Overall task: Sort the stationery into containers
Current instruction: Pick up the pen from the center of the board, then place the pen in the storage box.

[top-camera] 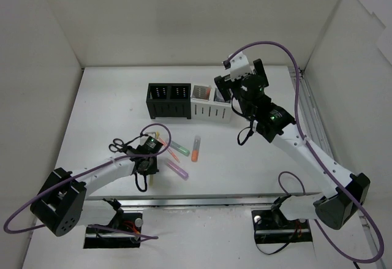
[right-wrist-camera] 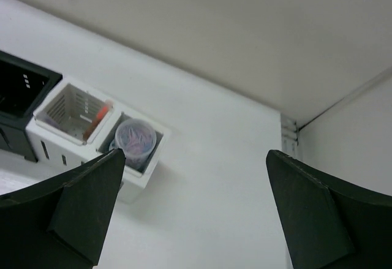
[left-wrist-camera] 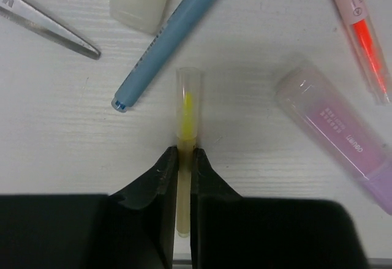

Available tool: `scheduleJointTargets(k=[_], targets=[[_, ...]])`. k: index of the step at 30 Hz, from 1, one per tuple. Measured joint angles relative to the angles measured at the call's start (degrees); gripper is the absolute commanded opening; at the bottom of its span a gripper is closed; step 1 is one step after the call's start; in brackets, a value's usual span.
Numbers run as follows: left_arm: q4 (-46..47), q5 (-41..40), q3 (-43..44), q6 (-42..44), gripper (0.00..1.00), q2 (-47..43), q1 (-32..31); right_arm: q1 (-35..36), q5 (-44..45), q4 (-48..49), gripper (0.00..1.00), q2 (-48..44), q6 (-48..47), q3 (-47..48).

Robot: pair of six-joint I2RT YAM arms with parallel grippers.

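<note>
Sorting partly done. White organiser (right-wrist-camera: 46, 135) holds two items. Left hand (left-wrist-camera: 185, 159) is clamped on a yellow pen (left-wrist-camera: 187, 97), 8 o'clock from the organiser. Blue marker (left-wrist-camera: 168, 39) and purple marker (left-wrist-camera: 343, 134) lie unsorted on the table (left-wrist-camera: 55, 140). Right hand (right-wrist-camera: 196, 177) is spread, empty

The left arm (top-camera: 101, 174) reaches low and forward from its base, wrist tipped down, and the left gripper (left-wrist-camera: 185, 154) is pinched tight on a yellow pen (left-wrist-camera: 187, 106). The right arm (top-camera: 309, 155) stretches far forward, elbow bent, with the right gripper (right-wrist-camera: 196, 159) raised and its jaws spread wide.
</note>
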Motion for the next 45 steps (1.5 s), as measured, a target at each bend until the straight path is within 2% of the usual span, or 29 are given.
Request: scheduleJointTargets(k=[7,12,15,18,21,25,30,39,45], targets=[[-2.4,-2.6,1.7,-0.7,0.0,0.7,-5.5,-1.9,0.3,-2.1,0.98,-4.5,8.5,-6.7],[-3.9,-5.4,4.8,1.0,0.0,-5.6,-9.0,-2.5,0.5,-1.4,0.98,-10.8,14.3,-10.5],[0.3,-7.6,8.8,6.4,0.0,-9.7,-9.3,-3.9,1.3,-1.2,0.98,-13.5,19.5,-14.1],[8.5,-9.0,15.1,15.1,0.0,-9.7,-9.0,-6.1,1.7,-1.4,0.98,-14.3,24.2,-18.1],[18.1,-8.0,22.6,24.0,0.0,-5.4,-7.4,-7.7,1.3,-1.8,0.98,-14.6,27.9,-21.7],[30.1,-3.1,33.0,34.2,0.0,4.9,-4.4,-9.4,0.0,-2.1,0.98,-16.5,31.2,-25.6],[39.0,4.9,44.4,40.3,0.0,18.7,-1.4,-11.2,-0.1,-1.0,0.98,-21.7,33.9,-29.3],[48.2,13.3,57.8,38.9,0.0,39.2,1.3,-14.4,2.6,-0.1,0.98,-30.8,34.9,-34.9],[51.9,15.9,57.1,34.8,0.0,44.7,2.3,-15.5,2.6,-0.1,0.98,-32.1,35.1,-35.8]])
